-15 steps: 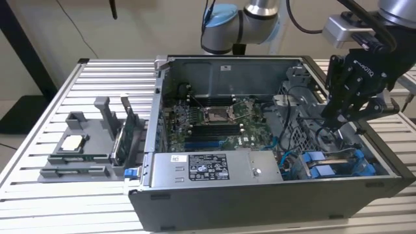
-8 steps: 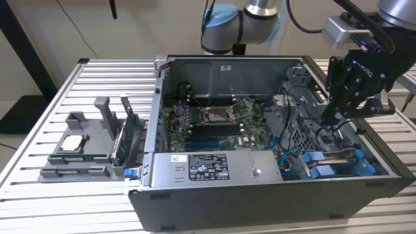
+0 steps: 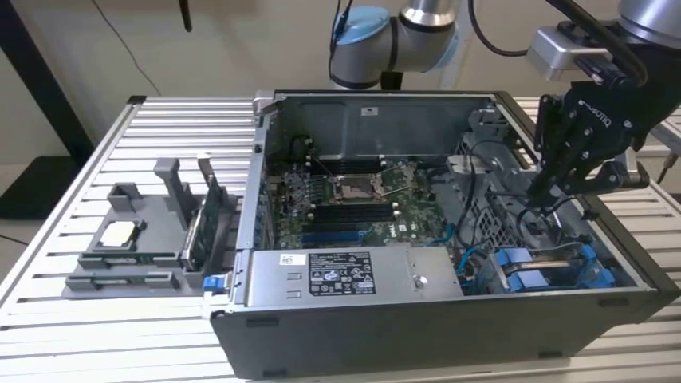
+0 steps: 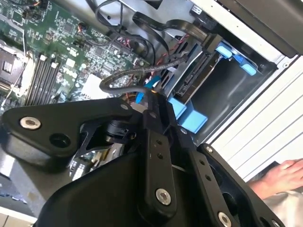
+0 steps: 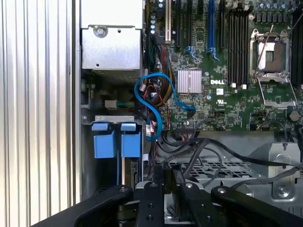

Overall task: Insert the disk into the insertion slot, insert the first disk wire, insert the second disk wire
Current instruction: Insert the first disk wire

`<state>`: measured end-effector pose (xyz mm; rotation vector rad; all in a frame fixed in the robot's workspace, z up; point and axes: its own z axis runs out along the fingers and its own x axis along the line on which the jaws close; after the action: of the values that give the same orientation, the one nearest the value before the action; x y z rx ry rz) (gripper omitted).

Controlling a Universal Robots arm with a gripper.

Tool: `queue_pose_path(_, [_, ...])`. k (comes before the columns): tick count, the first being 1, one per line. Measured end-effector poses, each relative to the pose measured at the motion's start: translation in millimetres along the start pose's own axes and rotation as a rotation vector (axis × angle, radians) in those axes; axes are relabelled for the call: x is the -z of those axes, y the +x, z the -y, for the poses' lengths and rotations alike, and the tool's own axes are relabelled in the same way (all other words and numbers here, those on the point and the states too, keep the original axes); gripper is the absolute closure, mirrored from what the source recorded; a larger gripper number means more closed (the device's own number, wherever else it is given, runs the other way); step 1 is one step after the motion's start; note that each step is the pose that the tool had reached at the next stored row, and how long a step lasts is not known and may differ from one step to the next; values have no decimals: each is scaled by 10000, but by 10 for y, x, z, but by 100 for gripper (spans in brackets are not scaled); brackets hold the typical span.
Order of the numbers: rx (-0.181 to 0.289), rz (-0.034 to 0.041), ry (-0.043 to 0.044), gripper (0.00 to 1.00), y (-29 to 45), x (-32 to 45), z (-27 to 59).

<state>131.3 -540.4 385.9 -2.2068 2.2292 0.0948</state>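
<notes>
Disk (image 3: 529, 268) seated in insertion slot (image 4: 227, 90) at case's (image 3: 319, 335) 5 o'clock, exterior view; gripper (image 3: 545, 198) fingers look pinched narrow on disk wire (image 4: 142, 71), which is likely light and floppy, so best held at its stiff connector end.

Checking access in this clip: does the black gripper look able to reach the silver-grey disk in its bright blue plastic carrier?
Probably yes. The grey computer case lies open, and the black gripper hangs inside it close to the blue-framed disk; loose black cables nearby might snag.
</notes>
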Motion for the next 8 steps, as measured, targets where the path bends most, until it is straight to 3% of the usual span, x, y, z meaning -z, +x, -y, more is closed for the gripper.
queue_pose_path(5, [4, -8, 110, 81, 8, -15, 0])
queue_pose_path(8, [10, -5, 239, 81, 60, -32, 1])
